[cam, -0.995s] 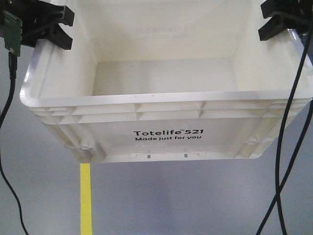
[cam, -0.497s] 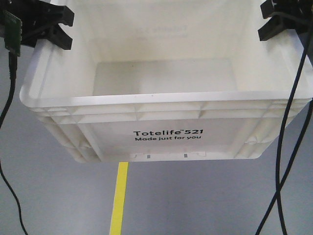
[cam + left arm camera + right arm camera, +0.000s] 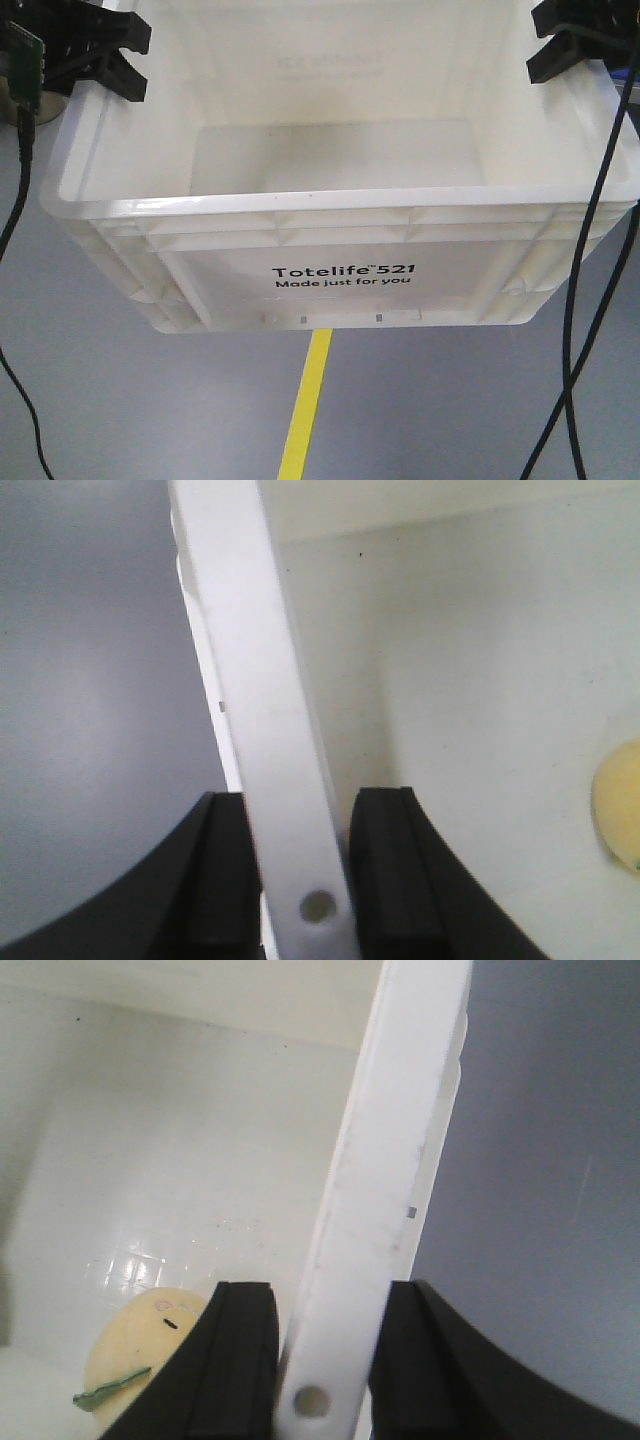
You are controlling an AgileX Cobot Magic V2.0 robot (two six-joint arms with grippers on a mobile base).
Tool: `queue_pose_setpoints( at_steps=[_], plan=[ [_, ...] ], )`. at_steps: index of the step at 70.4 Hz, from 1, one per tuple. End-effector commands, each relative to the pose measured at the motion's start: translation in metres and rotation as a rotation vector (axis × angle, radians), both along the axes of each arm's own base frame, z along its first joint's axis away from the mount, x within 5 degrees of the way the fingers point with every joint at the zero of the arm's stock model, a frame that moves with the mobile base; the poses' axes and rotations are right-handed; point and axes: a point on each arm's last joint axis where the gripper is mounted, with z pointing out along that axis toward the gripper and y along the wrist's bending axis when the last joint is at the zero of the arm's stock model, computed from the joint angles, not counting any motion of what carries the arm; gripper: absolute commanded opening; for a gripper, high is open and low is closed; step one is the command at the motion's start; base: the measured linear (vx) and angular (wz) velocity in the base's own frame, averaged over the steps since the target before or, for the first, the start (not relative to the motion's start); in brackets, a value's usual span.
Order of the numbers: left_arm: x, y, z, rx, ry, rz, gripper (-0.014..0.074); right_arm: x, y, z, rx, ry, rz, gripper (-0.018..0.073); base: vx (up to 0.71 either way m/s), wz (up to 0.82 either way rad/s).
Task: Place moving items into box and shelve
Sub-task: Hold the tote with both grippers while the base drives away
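- I'm holding the big white ribbed plastic crate (image 3: pixel 340 205) up over the grey floor (image 3: pixel 450 400), left pincer (image 3: pixel 300 870) and right pincer (image 3: pixel 325 1360) each clamped on a side rim.
- The round yellow plush toy (image 3: pixel 145 1345) is sitting inside; I'm not seeing the pink one.
- I'm only gripping thin rims, so any tilt and the crate's probably slipping, or the toy's rolling around.

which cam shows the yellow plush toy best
The right wrist view: the yellow plush toy lies on the box floor, its face marks visible. The left wrist view catches only an edge of it; the front view shows none.
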Motion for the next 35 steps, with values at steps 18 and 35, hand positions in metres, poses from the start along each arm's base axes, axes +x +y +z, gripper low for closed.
queue_pose_setpoints(
  at_steps=[18,35],
  plan=[
    [-0.0122,-0.0081,0.0391,-0.152,-0.185,-0.024,-0.0017,-0.0187,0.0100,0.0305,0.102,-0.111,0.066,-0.0012,0.33,0.22],
    [-0.0122,-0.0081,0.0391,-0.152,-0.185,-0.024,-0.0017,-0.0187,0.0100,0.0305,0.102,-0.111,0.066,-0.0012,0.38,0.06]
  ],
)
